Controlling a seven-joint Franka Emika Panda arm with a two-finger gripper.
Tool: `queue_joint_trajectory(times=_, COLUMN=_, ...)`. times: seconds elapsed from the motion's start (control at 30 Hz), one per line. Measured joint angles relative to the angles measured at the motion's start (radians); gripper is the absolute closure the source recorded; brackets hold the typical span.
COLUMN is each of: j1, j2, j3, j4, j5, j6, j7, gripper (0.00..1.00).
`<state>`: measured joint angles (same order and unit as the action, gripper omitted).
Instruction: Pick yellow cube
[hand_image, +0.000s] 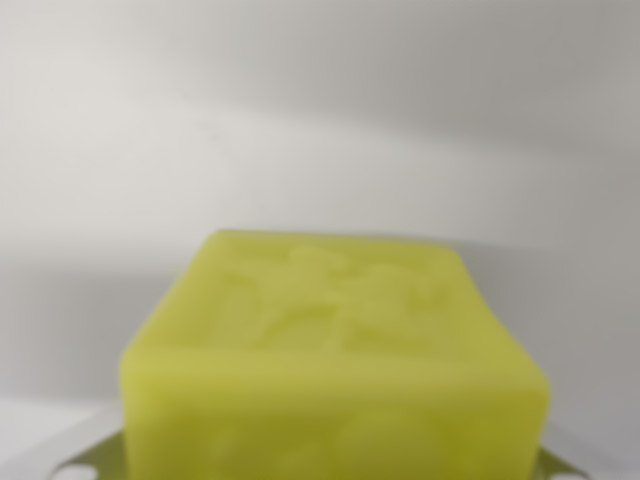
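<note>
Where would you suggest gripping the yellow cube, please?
Grip the yellow cube across its two flat side faces, at the wrist view's left and right, coming straight along the camera's line. It sits square to the view, centred and close. The fingers just show at the bottom corners.

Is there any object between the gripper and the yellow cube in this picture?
Nothing visible stands in the way. The yellow cube fills the lower middle of the wrist view, close to the camera, with only a plain white surface behind it. The gripper's fingers just show at the bottom corners.
</note>
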<state>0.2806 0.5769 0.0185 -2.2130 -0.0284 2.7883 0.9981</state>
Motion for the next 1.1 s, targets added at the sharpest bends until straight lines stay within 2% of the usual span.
queue_joint_trajectory(times=0.17, j1=0.000, j2=-0.011, j3=0.000, j4=-0.004, j5=0.000, j6=-0.007, j7=0.000, gripper=1.00)
queue_joint_trajectory(times=1.1, j1=0.002, j2=-0.185, j3=0.000, j4=-0.043, j5=0.012, j6=-0.141, j7=-0.010, gripper=1.00)
